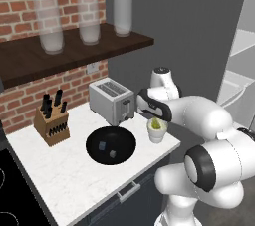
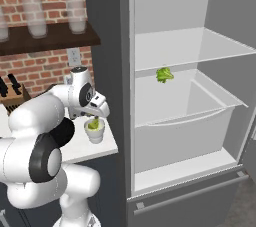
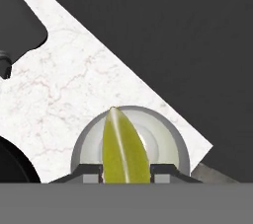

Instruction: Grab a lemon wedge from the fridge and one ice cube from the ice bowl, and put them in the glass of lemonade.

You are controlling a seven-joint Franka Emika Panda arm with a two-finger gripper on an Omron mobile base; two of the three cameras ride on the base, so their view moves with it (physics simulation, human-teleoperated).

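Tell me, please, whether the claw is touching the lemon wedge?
Touching: in the hand view the lemon wedge sits flush between the claw's fingertips, above the glass of lemonade.

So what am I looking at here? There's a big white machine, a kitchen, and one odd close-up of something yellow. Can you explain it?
The white machine is a robot arm with a two-finger gripper. Two pictures come from cameras riding behind it, one to its left and one to its right. The close-up comes from a camera on the hand, looking down along the fingers.

On the marble counter stand a knife block, a toaster, a wide black ice bowl with cubes in it, and a small glass of lemonade. Beside the counter the fridge stands open, with something green on a shelf.

The yellow-green sliver is the lemon wedge, sitting between the fingertips directly over the glass. Whether the fingers grip it or have just let go is hard to tell.
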